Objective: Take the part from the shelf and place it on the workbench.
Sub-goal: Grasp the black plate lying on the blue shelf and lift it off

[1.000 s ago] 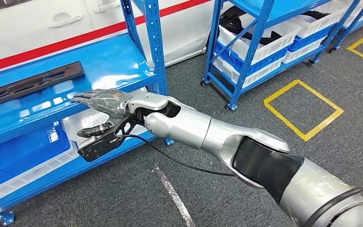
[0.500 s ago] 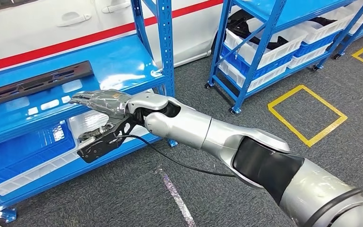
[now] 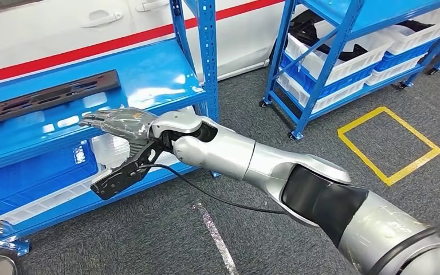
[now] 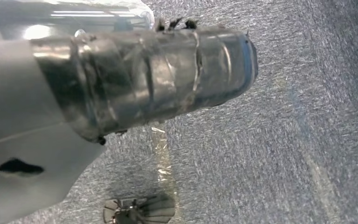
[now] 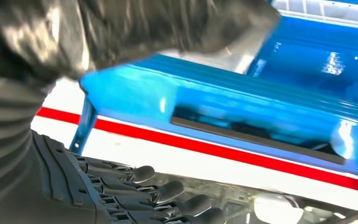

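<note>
The part (image 3: 48, 97), a long black slotted strip, lies on the blue shelf's (image 3: 149, 74) upper board at the left. My right hand (image 3: 117, 123) is stretched out at that board's front edge, to the right of the part and a little below it, with its fingers straight and nothing in it. In the right wrist view the part (image 5: 256, 135) shows as a dark strip on the blue board, beyond my spread fingers (image 5: 168, 191). My left hand (image 4: 144, 79) hangs over grey carpet; its fingers are hidden.
A blue bin (image 3: 28, 183) and a white bin (image 3: 109, 146) sit on the lower board. The shelf's upright (image 3: 206, 46) stands just right of my hand. A second rack (image 3: 344, 51) with bins is at the far right. A yellow square (image 3: 389, 143) marks the carpet.
The whole picture has shifted, so the camera has moved: the shelf now lies farther right. My right hand sits slightly farther left along the board's edge, still holding nothing.
</note>
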Available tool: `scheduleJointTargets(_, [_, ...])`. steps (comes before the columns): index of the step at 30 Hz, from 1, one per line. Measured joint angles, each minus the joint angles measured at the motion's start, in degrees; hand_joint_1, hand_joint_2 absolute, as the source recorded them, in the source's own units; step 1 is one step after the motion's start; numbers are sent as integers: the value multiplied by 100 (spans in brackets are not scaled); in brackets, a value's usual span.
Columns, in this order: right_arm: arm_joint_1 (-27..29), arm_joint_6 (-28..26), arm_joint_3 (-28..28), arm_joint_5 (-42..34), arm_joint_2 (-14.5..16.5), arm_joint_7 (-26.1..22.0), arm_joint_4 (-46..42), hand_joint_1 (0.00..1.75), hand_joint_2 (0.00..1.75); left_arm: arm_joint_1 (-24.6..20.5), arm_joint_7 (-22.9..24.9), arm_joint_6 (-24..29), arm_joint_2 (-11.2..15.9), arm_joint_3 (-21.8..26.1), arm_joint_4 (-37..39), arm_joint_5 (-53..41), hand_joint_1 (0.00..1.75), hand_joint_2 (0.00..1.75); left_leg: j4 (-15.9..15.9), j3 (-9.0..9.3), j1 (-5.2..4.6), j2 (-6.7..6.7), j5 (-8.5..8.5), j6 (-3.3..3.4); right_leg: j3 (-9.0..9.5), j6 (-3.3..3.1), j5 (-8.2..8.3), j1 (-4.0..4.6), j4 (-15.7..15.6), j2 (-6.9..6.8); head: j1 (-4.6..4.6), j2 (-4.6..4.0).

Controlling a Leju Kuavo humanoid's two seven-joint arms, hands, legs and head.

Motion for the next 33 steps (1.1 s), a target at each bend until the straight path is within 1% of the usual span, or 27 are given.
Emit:
scheduleJointTargets(1, [-9, 0, 1, 0, 7, -1, -3, 0, 175, -8, 0, 0, 1, 0, 0, -2, 0, 0, -185, 94, -34, 47, 29, 36, 13, 15, -3, 10, -15, -37, 2, 0])
scheduleJointTargets(2, [-15, 0, 2, 0, 9, -1, -3, 0, 175, -12, 1, 0, 2, 0, 0, -3, 0, 0, -244, 119, -59, 51, 10, 56, 25, 36, -1, 18, -36, -77, 2, 1])
scheduleJointTargets(4, [-19, -1, 7, 1, 15, -1, -5, 0, 175, -1, 2, 1, 1, 0, 0, -1, 0, 0, -327, 152, -46, -39, 52, 90, 53, 91, -11, 24, -70, -130, 4, 1])
scheduleJointTargets(6, [-35, -2, 10, 2, 20, -2, -12, 0, 175, 8, 2, 2, -4, 0, 0, 2, 0, 0, -429, 213, -6, -116, 101, 125, 3, 142, -140, 16, 87, -1, 6, 1])
scheduleJointTargets(8, [-47, 0, 13, 2, 20, -6, -14, 0, 175, -5, 2, 2, -9, 0, 0, 1, 0, 0, -463, 238, 10, -200, 121, 152, -272, 169, -439, 4, 688, 196, 8, 0])
scheduleJointTargets(9, [-42, 3, 19, 2, 19, -8, -14, 0, 175, -12, 1, 2, -11, 0, 0, 1, 0, 0, -455, 236, 10, -250, 120, 164, -459, 179, -574, 4, 1059, 242, 8, 0])
scheduleJointTargets(10, [-30, 7, 27, 2, 18, -9, -12, 0, 175, -12, 1, 2, -14, 0, 0, 2, 0, 0, -444, 234, 11, -307, 114, 169, -606, 192, -632, 1, 1331, 262, 8, 1])
scheduleJointTargets(11, [-19, 14, 38, 2, 16, -10, -10, 0, 175, -7, 1, 3, -16, -1, 0, 3, 0, 0, -428, 233, 13, -367, 104, 171, -666, 203, -574, -4, 1400, 270, 8, 1])
scheduleJointTargets(12, [-17, 22, 46, 2, 14, -11, -8, 0, 175, -2, 1, 3, -19, -1, 0, 3, 0, 0, -405, 232, 17, -432, 90, 165, -627, 212, -419, -14, 1258, 277, 9, 1])
scheduleJointTargets(13, [-27, 34, 52, 2, 12, -14, -7, 0, 175, 1, 1, 4, -23, -2, 0, 4, 0, 0, -372, 227, 22, -497, 68, 150, -493, 219, -201, -32, 930, 320, 9, 1])
scheduleJointTargets(14, [-46, 44, 56, 2, 11, -16, -5, 0, 175, 0, 0, 4, -29, -5, 0, 3, 0, 0, -334, 208, 32, -557, 44, 130, -354, 219, -46, -60, 601, 432, 8, 0])
scheduleJointTargets(15, [-73, 54, 67, 2, 13, -18, -6, 0, 175, -10, 0, 4, -33, -8, 0, 3, 0, 0, -268, 166, 25, -614, 17, 101, -227, 216, 48, -90, 303, 557, 9, 0])
scheduleJointTargets(16, [-95, 61, 83, 2, 17, -19, -8, 0, 175, -20, -2, 5, -35, -12, 1, 3, 0, 0, -227, 118, 26, -672, 3, 75, -155, 208, 75, -108, 135, 665, 6, 1])
scheduleJointTargets(17, [-109, 65, 101, 2, 20, -20, -10, 0, 131, -27, -3, 6, -35, -16, 1, 1, 0, 0, -202, 72, 33, -721, 4, 49, -139, 195, 43, -112, 88, 721, 8, 1])
scheduleJointTargets(19, [-113, 68, 135, 2, 28, -26, -13, 0, 44, -22, -6, 7, -38, -23, 3, -3, 0, 0, -202, 14, 62, -813, 17, -3, -130, 152, 51, -102, 59, 636, 7, 2])
scheduleJointTargets(20, [-115, 67, 145, 2, 35, -29, -14, 0, 0, -12, -7, 7, -43, -27, 3, -5, 0, 0, -166, -12, 64, -761, -6, -34, -114, 125, 55, -106, 39, 584, 8, 2])
scheduleJointTargets(21, [-123, 66, 153, 1, 48, -34, -16, 0, 0, -4, -7, 7, -49, -32, 4, -7, 0, 0, -52, -69, 65, -654, -72, -70, -92, 97, 57, -114, 19, 530, -1, 1])
scheduleJointTargets(23, [-142, 58, 160, -36, 81, -45, -16, 0, 0, -9, -7, 5, -56, -37, 4, -7, 0, 0, 491, -321, 64, -358, -327, -142, -45, 53, 47, -113, -8, 433, -15, 0])
scheduleJointTargets(24, [-138, 46, 160, -83, 98, -49, -10, 0, 0, -16, -5, 2, -60, -37, 4, -5, 0, 0, 850, -502, 77, -270, -454, -169, -28, 38, 34, -108, -11, 381, -20, 0])
scheduleJointTargets(25, [-116, 22, 160, -151, 114, -51, 0, 0, 0, -20, -5, -5, -63, -37, 4, -2, 0, 0, 1125, -652, 87, -229, -517, -186, -13, 28, 20, -104, -11, 336, -19, 0])
scheduleJointTargets(26, [-83, -12, 160, -219, 131, -46, 14, 0, 0, -18, -5, -14, -67, -37, 4, 3, 0, 0, 1242, -729, 94, -209, -493, -193, 2, 22, 5, -103, -11, 299, -19, 0])
scheduleJointTargets(27, [-49, -62, 160, -273, 152, -25, 31, 0, 0, -12, -5, -20, -71, -37, 4, 11, 0, 0, 1139, -698, 98, -202, -367, -190, 18, 22, -9, -103, -11, 275, -19, 0])
scheduleJointTargets(29, [-19, -201, 160, -278, 207, 104, 72, 0, 0, -3, -3, -21, -70, -37, 4, 32, 0, 0, 453, -383, 96, -193, -1, -156, 55, 35, -37, -104, -16, 250, -19, 1])
scheduleJointTargets(30, [-30, -266, 160, -230, 236, 209, 106, 0, 0, -4, 1, -14, -69, -37, 4, 43, 0, 0, 104, -202, 78, -187, 119, -131, 68, 51, -48, -92, -22, 244, -20, 1])
scheduleJointTargets(31, [-53, -314, 160, -169, 268, 313, 156, 0, 0, -7, 7, -6, -68, -37, 4, 54, 0, 0, -142, -74, 59, -183, 171, -103, 76, 75, -51, -84, -38, 239, -19, 1])
scheduleJointTargets(32, [-80, -337, 160, -109, 300, 394, 226, 0, 0, -8, 13, 1, -67, -37, 4, 64, 0, 0, -269, -9, 39, -183, 162, -78, 82, 100, -49, -76, -60, 236, -19, 0])
scheduleJointTargets(33, [-108, -344, 160, -63, 331, 448, 311, 0, 44, -5, 20, 4, -66, -37, 4, 69, 0, 0, -301, 15, 23, -189, 147, -57, 88, 130, -40, -68, -88, 234, -19, 0])
